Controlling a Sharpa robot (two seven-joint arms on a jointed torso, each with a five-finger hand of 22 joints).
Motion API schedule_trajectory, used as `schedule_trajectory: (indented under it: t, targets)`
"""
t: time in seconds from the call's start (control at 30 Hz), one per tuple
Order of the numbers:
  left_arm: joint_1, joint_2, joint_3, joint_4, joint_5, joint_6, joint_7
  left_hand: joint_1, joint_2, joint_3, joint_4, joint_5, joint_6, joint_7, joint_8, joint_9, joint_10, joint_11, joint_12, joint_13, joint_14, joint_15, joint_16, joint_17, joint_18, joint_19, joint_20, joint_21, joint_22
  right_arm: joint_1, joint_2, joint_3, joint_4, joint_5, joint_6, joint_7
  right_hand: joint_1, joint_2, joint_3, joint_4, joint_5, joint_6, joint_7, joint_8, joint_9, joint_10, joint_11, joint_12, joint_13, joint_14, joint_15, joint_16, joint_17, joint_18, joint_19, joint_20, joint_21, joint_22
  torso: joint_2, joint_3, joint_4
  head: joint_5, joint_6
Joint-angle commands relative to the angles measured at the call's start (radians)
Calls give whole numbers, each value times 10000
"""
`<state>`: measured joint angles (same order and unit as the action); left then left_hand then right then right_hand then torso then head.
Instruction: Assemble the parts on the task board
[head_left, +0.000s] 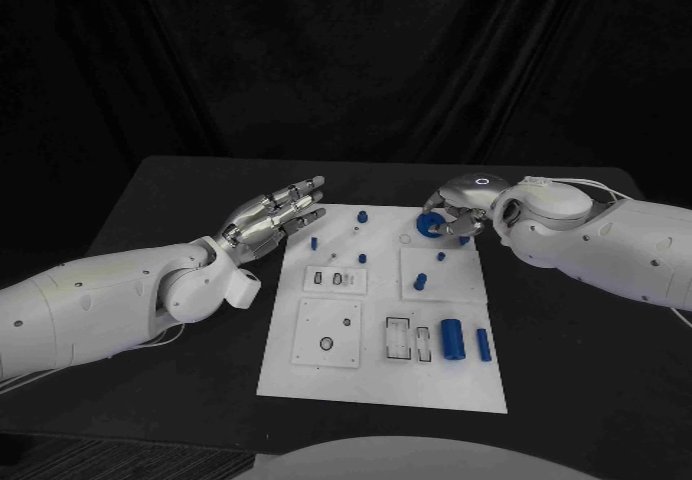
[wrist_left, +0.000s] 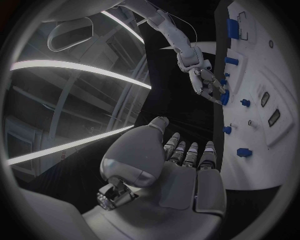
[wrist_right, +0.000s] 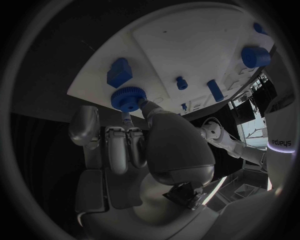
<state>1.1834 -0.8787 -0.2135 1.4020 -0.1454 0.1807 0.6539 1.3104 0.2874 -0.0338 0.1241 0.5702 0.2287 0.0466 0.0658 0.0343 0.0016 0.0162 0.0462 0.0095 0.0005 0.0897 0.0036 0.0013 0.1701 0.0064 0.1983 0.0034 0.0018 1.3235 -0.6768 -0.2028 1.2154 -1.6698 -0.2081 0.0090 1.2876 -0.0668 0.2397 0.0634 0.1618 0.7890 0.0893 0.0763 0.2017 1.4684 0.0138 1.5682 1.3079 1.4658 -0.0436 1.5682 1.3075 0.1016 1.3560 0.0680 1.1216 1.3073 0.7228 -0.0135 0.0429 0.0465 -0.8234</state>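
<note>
The white task board (head_left: 378, 380) lies in the middle of the black table. My right hand (head_left: 464, 205) hovers over the board's far right corner and pinches a blue toothed wheel (head_left: 428, 226) between thumb and fingertips; the right wrist view shows the wheel (wrist_right: 129, 98) close above the board (wrist_right: 187, 45), beside a blue block (wrist_right: 119, 72). My left hand (head_left: 274, 215) is open, fingers straight and spread, over the board's far left corner, holding nothing. In the left wrist view, my left hand (wrist_left: 184, 167) faces my right hand (wrist_left: 206, 82) and the wheel (wrist_left: 224, 96).
Several small blue pegs stand on the board's far half, among them one (head_left: 362, 214) and another (head_left: 420, 282). A large blue cylinder (head_left: 451, 338) and a thinner one (head_left: 483, 345) lie near the front right, next to rectangular slots (head_left: 398, 337).
</note>
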Motion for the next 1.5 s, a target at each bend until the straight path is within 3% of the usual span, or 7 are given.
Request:
schedule_trajectory:
  t: [0.03, 0.47, 0.6, 0.87, 1.27, 1.5]
  targets:
    - [-15, 23, 9, 9, 7, 159, 66, 5, 14, 56, 15, 69, 16, -20, 37, 2, -4, 24, 12, 9, -5, 83, -36, -13, 86, -13, 72, 6, 14, -83, -24, -44, 8, -109, 19, -80, 19, -107, -68, 2, -45, -73, -5, -57, -17, 1024, -78, 26, 2629, 1050, -53, 26, 2633, -67, 15, -21, -52, 1174, -2, 3, 3, -7, 2]
    - [-22, 11, 9, 5, 7, 174, 51, 7, 12, 87, 0, 72, 26, -19, 41, 4, -5, 20, 9, 8, -5, 91, -36, -13, 83, -11, 77, 6, 15, -83, -150, -44, 85, -109, -400, -83, -82, -139, -209, 109, -67, -61, 72, 5, -41, 1024, -49, 26, 2629, 1050, -54, 26, 2633, -76, 42, -46, -56, 1194, -2, -3, 4, 4, 32]
    - [-24, 16, 9, -3, 7, 172, 55, 7, 12, 87, 0, 72, 26, -19, 41, 4, -5, 20, 9, 8, -5, 91, -36, -13, 83, -11, 77, 6, 15, -80, -243, -44, 153, -109, -528, -103, -209, -156, -388, 278, -393, -42, 89, 67, -71, 1024, -28, 26, 2629, 1050, -34, 26, 2633, -80, 73, -35, -76, 1215, -9, -10, 2, 1, 83]
    - [-25, 23, 9, -7, 7, 171, 59, 9, 10, 105, -10, 75, 24, -19, 40, 4, -5, 20, 8, 8, -5, 97, -36, -13, 81, -9, 80, 8, 16, -78, -331, -44, 216, -109, -681, -132, -222, -155, -449, 336, -506, -82, 36, 69, -96, 1024, -50, 26, 2629, 1050, -42, 26, 2633, -79, 82, -35, -88, 1224, -6, -4, 1, 5, 126]
    - [-27, 31, 9, -22, 7, 194, 42, 10, 10, 119, -18, 78, 40, -15, 45, 7, -5, 21, 11, 9, -5, 100, -36, -13, 80, -9, 83, 8, 16, -77, -396, -44, 233, -109, -581, -228, -78, -17, -456, 377, -187, 159, 15, 250, -81, 1024, -86, 26, 2629, 1048, -80, 23, 2630, -59, 66, -68, -215, 1221, 6, 0, 3, 3, 141]
    - [-31, 53, 9, -37, 7, 222, 28, 11, 10, 140, -28, 82, 45, -8, 48, 8, -5, 23, 7, 8, -5, 104, -36, -13, 79, -9, 86, 8, 16, -77, -391, -44, 197, -109, -571, -249, 16, 30, -536, 412, -121, -427, -124, -45, -325, 1024, -190, 26, 2629, 982, -157, -112, 2493, -27, 23, -129, -438, 1200, 5, 3, 10, 1, 140]
